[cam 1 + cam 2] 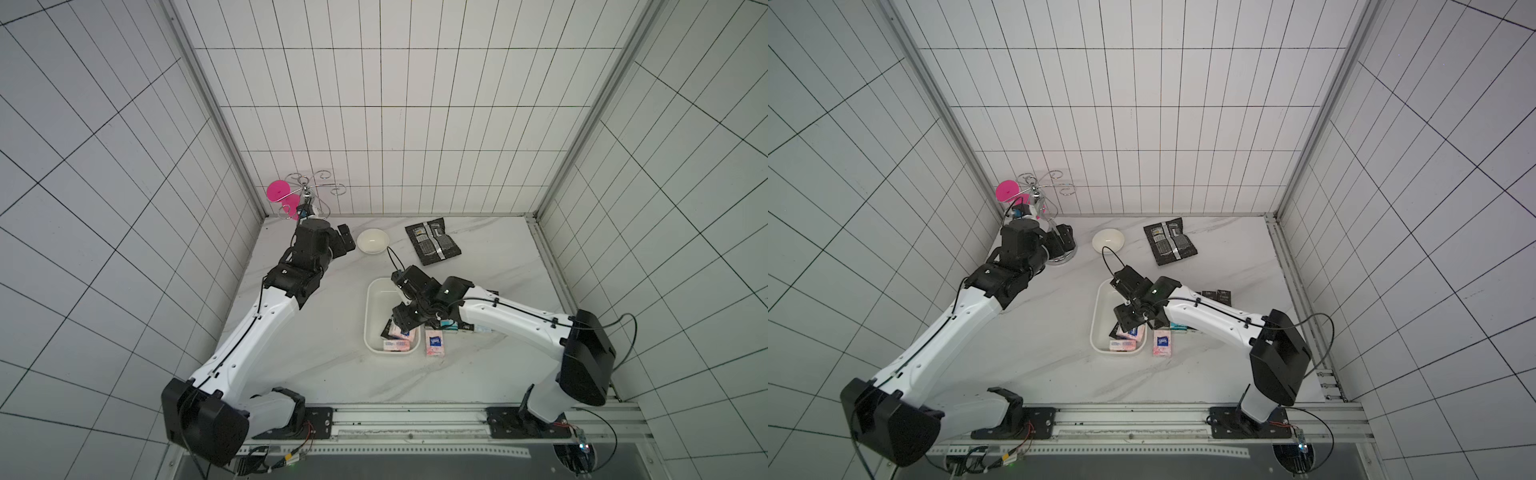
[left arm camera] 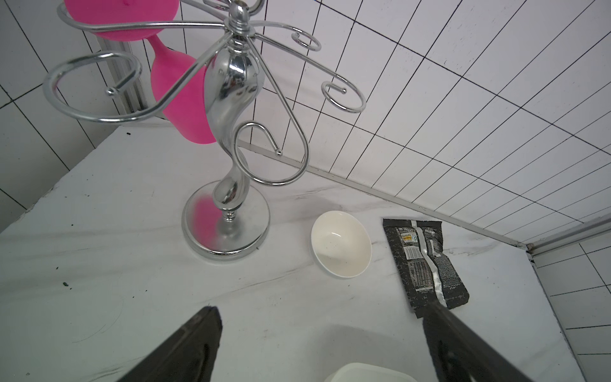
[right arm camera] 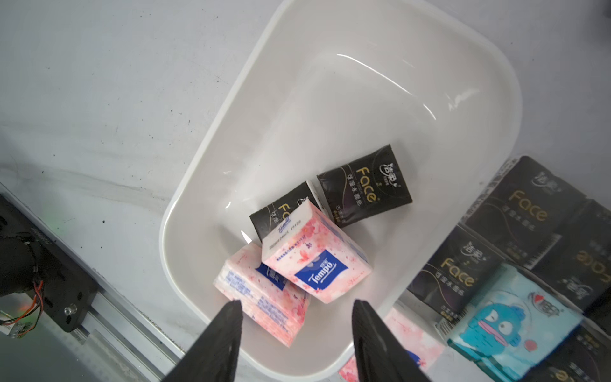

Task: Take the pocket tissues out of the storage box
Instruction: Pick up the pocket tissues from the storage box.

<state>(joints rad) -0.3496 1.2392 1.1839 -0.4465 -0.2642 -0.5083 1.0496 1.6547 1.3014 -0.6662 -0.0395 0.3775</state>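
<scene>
My right claw (image 3: 297,307) hangs released and empty over the near end of the box (image 3: 330,115), above the four tissue packets (image 3: 363,195) inside. I'd aim for the pink packet (image 3: 314,261) propped on top, likely the easiest to pinch. Other packets lie on the worktop (image 1: 332,374) beside the box. My left claw (image 2: 320,312), also released and empty, sits near the bowl (image 2: 340,244), out of the way.
</scene>
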